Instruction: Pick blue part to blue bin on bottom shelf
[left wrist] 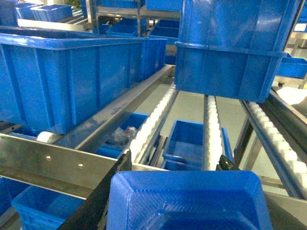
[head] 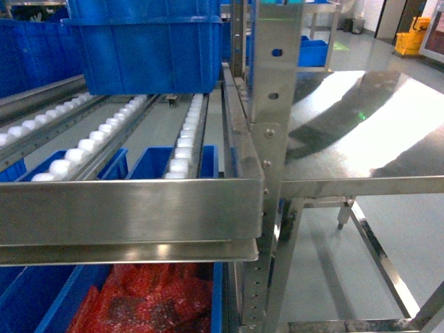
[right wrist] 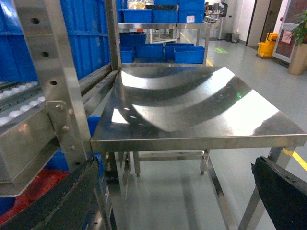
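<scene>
The blue part (left wrist: 184, 201), a ribbed dish-shaped blue piece, fills the bottom of the left wrist view. My left gripper (left wrist: 175, 160) is shut on it, with one black finger (left wrist: 103, 196) against each side. It hovers in front of the roller shelf's steel front rail (left wrist: 53, 163), level with the white roller tracks (left wrist: 151, 124). A large open-top blue bin (left wrist: 62, 81) stands on those rollers to the left, also seen in the head view as the blue bin (head: 28, 48). My right gripper (right wrist: 174, 160) is open and holds nothing. Neither gripper shows in the head view.
Stacked blue crates (left wrist: 230, 57) sit on the rollers to the right of the bin. Smaller blue bins (left wrist: 192, 139) lie below the tracks. A crate with red bubble wrap (head: 152, 298) lies under the front rail (head: 132, 201). A steel upright (head: 274, 104) and shiny steel table (right wrist: 192, 105) stand on the right.
</scene>
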Robot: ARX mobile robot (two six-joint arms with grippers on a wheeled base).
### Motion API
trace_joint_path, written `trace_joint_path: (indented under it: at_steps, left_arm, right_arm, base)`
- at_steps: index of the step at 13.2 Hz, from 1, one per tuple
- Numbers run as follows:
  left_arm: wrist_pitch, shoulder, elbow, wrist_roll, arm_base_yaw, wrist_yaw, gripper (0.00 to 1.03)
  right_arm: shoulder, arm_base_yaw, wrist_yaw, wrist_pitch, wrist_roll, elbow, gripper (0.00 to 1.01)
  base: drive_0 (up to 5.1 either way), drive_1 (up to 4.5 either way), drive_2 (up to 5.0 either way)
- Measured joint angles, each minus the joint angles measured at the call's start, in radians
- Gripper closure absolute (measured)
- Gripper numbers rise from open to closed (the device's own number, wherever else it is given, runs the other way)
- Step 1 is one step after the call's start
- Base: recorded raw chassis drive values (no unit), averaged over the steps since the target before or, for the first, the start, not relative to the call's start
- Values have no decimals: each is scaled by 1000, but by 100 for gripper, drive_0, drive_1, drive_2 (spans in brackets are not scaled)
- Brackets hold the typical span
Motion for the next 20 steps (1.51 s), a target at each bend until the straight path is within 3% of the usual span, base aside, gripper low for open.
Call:
trace_joint_path:
  at_steps: [20]
  left_arm:
    - [0,0,0,-2,0,-8,60]
  right_arm:
    - [0,0,-4,0,0,0,3]
  base:
    - [-492,254,254]
